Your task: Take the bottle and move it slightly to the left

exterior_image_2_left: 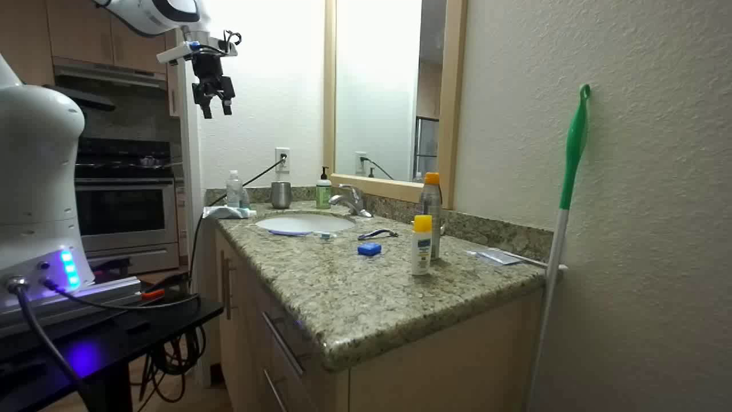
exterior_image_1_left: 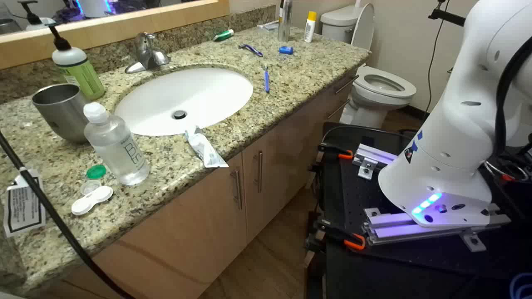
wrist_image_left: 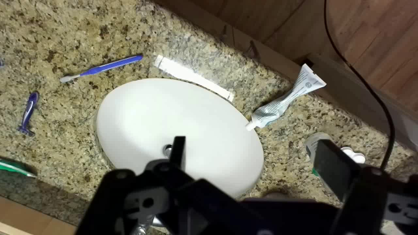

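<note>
Wrist view: two dark fingers (wrist_image_left: 336, 166) stand spread apart, covering part of the sink (wrist_image_left: 140, 120); in an exterior view the gripper (exterior_image_2_left: 217, 113) hangs well above the countertop (exterior_image_2_left: 343, 303). The white bottle (exterior_image_2_left: 420, 257) with a yellow cap stands upright close to the countertop's end edge, beside the toilet (exterior_image_1_left: 380, 99). A tall metallic can (exterior_image_2_left: 433, 200) stands just beside it, towards the back edge, and is partly hidden by it in an exterior view. Towards the opposite end edge a steel cup (exterior_image_1_left: 62, 116) stands upright, its mouth open but its bottom out of sight. Next to it, close to the back edge, is a green-and-white soap bottle (exterior_image_1_left: 83, 79) with a black pump; nearer the front edge stands a clear bottle (exterior_image_1_left: 116, 145) with a white cap — how full, I cannot tell. A white two-lobed case (exterior_image_1_left: 92, 200) and a green round cap (exterior_image_1_left: 96, 171) lie near that bottle.

A crumpled tube (wrist_image_left: 276, 108) reaches from the sink's rim past the front edge; its rows of print are too small to read. On the clear bottle large letters read "BE" — the finer print is lost. The white bottle's label shows some blue, its words blurred. A black cable (exterior_image_1_left: 62, 226) passes in front of a black-bordered paper tag (exterior_image_1_left: 23, 209). In the wrist view the gripper covers most of the faucet (exterior_image_1_left: 145, 54), and a green tube (wrist_image_left: 13, 166) is cut off at the border.
</note>
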{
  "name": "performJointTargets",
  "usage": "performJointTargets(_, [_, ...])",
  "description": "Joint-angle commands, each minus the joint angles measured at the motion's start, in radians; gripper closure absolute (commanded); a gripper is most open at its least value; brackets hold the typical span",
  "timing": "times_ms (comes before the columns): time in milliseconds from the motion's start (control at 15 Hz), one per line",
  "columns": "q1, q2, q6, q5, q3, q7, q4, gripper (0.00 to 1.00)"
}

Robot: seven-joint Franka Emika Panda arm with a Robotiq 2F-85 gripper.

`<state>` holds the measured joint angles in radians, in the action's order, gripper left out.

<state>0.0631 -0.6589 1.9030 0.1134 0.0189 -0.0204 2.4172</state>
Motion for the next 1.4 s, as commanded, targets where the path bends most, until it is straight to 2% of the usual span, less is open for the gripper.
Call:
performJointTargets(0, [-0.002, 0.001, -0.002, 0.001, 0.002, -0.001, -0.002, 0.00])
performJointTargets(133, [-0.002, 0.001, -0.002, 0.001, 0.002, -0.001, -0.002, 0.00])
performJointTargets(200, [0.026, 0.025, 0.066, 0.026, 0.000, -0.042, -0.010, 0.00])
performJointTargets(333, [0.053, 0.072, 0.111, -0.022, 0.052, -0.091, -0.068, 0.00])
performJointTargets(867, [0.231, 0.196, 0.107, -0.123, 0.388, -0.036, -0.251, 0.00])
performJointTargets(1000, [0.271, 0.244, 0.106, -0.177, 0.479, -0.015, -0.295, 0.00])
performJointTargets(1133, [0.290, 0.266, 0.055, -0.268, 0.552, -0.001, -0.342, 0.00])
performJointTargets(1200, [0.301, 0.224, 0.103, -0.216, 0.493, -0.007, -0.282, 0.00])
performJointTargets(1333, [0.308, 0.244, 0.083, -0.255, 0.545, 0.008, -0.313, 0.00])
